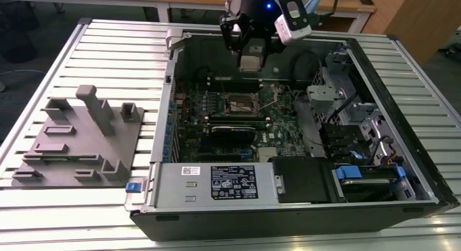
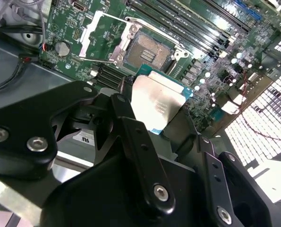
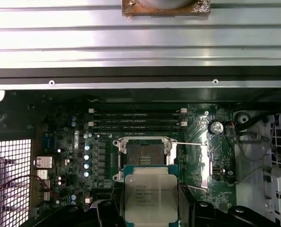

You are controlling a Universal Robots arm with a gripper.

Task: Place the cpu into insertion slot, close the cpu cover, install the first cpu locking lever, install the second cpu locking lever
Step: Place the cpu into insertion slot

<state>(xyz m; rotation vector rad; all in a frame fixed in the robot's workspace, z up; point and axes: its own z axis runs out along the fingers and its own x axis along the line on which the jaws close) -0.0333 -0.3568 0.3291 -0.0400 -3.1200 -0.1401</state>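
The cpu (image 3: pixel 150 196), clamped in the gripper (image 3: pixel 150 210), hangs twelve o'clock of the insertion slot (image 1: pixel 241 103) (exterior view); a tilted drop could jam it.

— Arm position?
— The arm (image 1: pixel 260 5) comes in at the top of the exterior view, wrist turned downward, tool (image 1: pixel 250 52) hanging below it.
— Tool state?
— Black fingers (image 2: pixel 133 135) are closed from two sides on the cpu (image 2: pixel 157 101). In both wrist views the chip sits between them. One finger's contact is partly hidden; it appears to bear on the chip's edge.
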